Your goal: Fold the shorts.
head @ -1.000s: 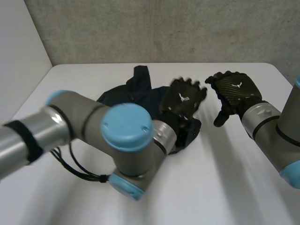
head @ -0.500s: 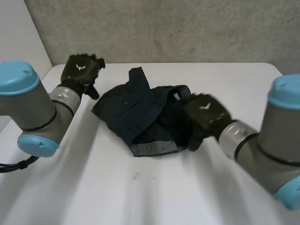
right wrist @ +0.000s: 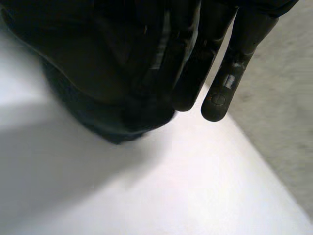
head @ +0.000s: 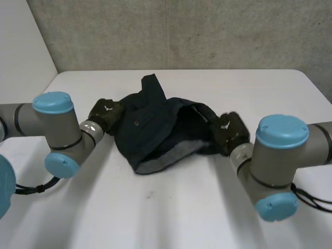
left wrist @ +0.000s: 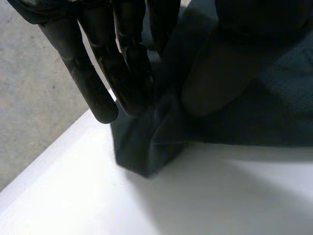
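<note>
From the head view, the left hand (head: 105, 115) sat at the left edge of the dark navy shorts (head: 155, 124) and the right hand (head: 231, 132) at their right edge. The shorts lay bunched in the middle of the white bench (head: 171, 207), with a rough grey wall (head: 181, 31) behind it. Both hands were partly hidden by cloth there, so their grip was hard to read. In the left wrist view, the left hand's fingers (left wrist: 122, 63) were nearly straight and close together. The thumb (left wrist: 230, 63) stood opposite them, and a fold of the shorts (left wrist: 146, 147) rose between the two, pinched. The fold's corner rested on the bench (left wrist: 195, 196), and grey concrete showed past the bench's edge. In the right wrist view, the right hand's fingers (right wrist: 220, 93) were straight and side by side. The outer ones hung over bare bench (right wrist: 171, 186), and the inner ones pressed the shorts (right wrist: 107, 122) against the thumb. The thumb's outline merged with the dark cloth and was hard to trace.
</note>
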`<state>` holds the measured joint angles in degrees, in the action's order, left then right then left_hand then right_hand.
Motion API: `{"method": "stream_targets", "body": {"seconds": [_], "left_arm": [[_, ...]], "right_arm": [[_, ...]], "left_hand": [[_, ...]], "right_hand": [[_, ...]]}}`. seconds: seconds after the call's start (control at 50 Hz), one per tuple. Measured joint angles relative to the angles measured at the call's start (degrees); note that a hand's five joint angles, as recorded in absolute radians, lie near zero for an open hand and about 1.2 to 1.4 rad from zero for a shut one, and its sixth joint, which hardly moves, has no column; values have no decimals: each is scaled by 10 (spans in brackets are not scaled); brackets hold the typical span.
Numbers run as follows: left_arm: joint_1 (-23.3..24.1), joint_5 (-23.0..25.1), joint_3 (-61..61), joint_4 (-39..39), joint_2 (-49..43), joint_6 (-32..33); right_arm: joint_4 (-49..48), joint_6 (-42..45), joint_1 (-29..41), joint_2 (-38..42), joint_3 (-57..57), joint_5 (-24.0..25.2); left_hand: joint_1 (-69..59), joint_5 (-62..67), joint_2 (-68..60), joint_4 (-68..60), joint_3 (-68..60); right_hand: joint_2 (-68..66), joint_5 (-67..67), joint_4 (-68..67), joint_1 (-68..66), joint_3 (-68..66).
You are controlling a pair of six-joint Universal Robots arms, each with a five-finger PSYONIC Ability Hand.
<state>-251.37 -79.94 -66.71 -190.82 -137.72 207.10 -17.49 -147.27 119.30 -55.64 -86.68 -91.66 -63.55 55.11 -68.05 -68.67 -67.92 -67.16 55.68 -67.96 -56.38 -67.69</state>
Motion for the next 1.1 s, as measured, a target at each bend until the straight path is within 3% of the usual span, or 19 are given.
{"method": "stream_targets", "body": {"seconds": [0.2,0.38,0.42,0.44,0.5,0.52,0.54,0.68,0.8,0.88,0.94,1.1], "left_arm": [[80,-31,-135,94,161,-32],[173,-56,-189,96,227,-146],[193,-65,-188,92,231,-173],[202,-72,-187,90,232,-186],[215,-87,-184,86,235,-204],[220,-104,-183,81,239,-214],[221,-113,-183,80,241,-216],[168,-163,-195,76,271,-198],[95,-164,-223,77,307,-158],[72,-156,-232,77,317,-150],[39,-131,-244,78,326,-144],[-34,15,-257,80,305,-142]], "right_arm": [[-67,68,-86,93,173,21],[-111,63,-119,170,258,136],[-117,61,-121,179,258,154],[-119,58,-124,182,255,165],[-117,51,-128,181,245,172],[-105,35,-134,163,226,168],[-99,28,-136,155,219,165],[14,-117,-149,-7,107,127],[138,-258,-143,-122,14,124],[176,-299,-127,-153,-21,131],[205,-335,-94,-183,-61,142],[151,-351,21,-177,-112,131]], "left_hand": [[0,0,-3,0,-3],[0,-1,1,4,1],[50,-50,70,76,69],[146,-139,174,172,164],[218,-214,244,250,240],[289,-306,339,341,335],[310,-328,360,363,351],[370,-400,421,432,414],[370,-402,423,435,414],[370,-402,423,435,414],[370,-402,424,435,414],[370,-402,424,435,414]], "right_hand": [[0,8,-1,-5,0],[1,8,0,-5,1],[40,-23,35,27,42],[193,-169,196,158,194],[193,-169,196,158,194],[411,-389,416,334,413],[411,-389,416,334,413],[428,-417,442,349,433],[426,-412,439,348,432],[426,-406,437,347,432],[426,-401,432,346,432],[426,-399,425,346,432]]}}
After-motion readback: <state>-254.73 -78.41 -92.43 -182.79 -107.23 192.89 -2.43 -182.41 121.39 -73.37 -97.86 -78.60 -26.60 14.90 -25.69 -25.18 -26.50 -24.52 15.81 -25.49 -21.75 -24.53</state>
